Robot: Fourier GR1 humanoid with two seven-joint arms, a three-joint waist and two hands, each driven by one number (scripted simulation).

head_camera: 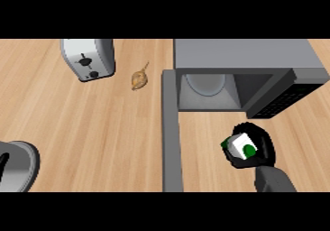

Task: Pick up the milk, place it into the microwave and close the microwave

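Observation:
A white milk carton with green marks is held in my right hand, whose black fingers curl round it in front of the microwave's opening. The grey microwave stands at the upper right with its door swung wide open toward me, edge-on along the left of the cavity. Inside the cavity a pale round turntable shows. My left hand shows only as a dark sliver at the lower left edge, far from the milk.
A silver toaster stands at the back left. Between the toaster and the microwave lies a small tan piece of food on the wooden counter. A round metal object shows as a grey rounded shape at the lower left corner.

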